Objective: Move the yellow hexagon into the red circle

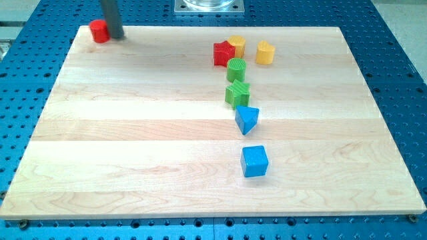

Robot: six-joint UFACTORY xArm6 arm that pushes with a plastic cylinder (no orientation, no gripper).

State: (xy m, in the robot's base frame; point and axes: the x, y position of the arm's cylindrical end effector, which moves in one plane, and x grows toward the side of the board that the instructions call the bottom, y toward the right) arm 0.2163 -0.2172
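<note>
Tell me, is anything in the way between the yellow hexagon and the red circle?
Yes. The red star touches the yellow hexagon on the side facing the red circle. Beyond the star, the board is bare. My tip sits beside the circle.

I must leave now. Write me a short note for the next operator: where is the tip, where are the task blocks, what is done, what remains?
My tip sits at the board's top left corner, just right of the red circle.
The yellow hexagon is far off at the view's top centre, touching the red star.
Done: nothing yet.
Left: push the hexagon leftward to the circle.
</note>
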